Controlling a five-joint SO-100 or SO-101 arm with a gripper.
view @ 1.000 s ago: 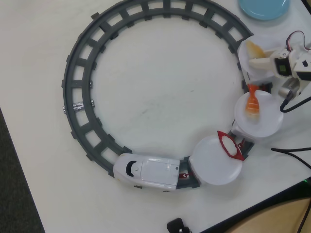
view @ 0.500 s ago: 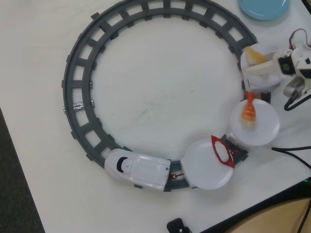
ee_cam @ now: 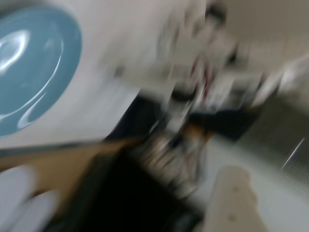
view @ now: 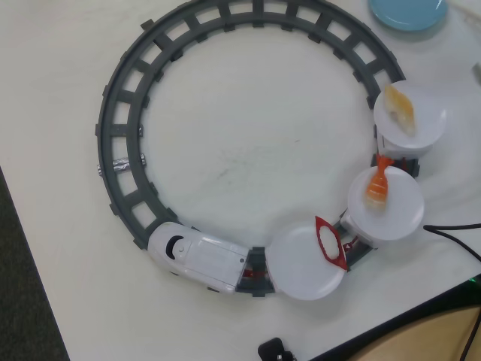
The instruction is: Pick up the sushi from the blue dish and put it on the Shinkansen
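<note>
In the blurred wrist view, a pale cream hand (ee_cam: pixel 231 203) part and the blue dish show; other details unreadable.

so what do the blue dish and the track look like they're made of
Blue dish: probably glossy plastic, since bright highlights streak its smooth surface in the wrist view. Track: looks like matte grey moulded plastic, with uniform ties and no shine in the overhead view.

Hobby tabletop: toy train track (view: pixel 120 143)
</note>
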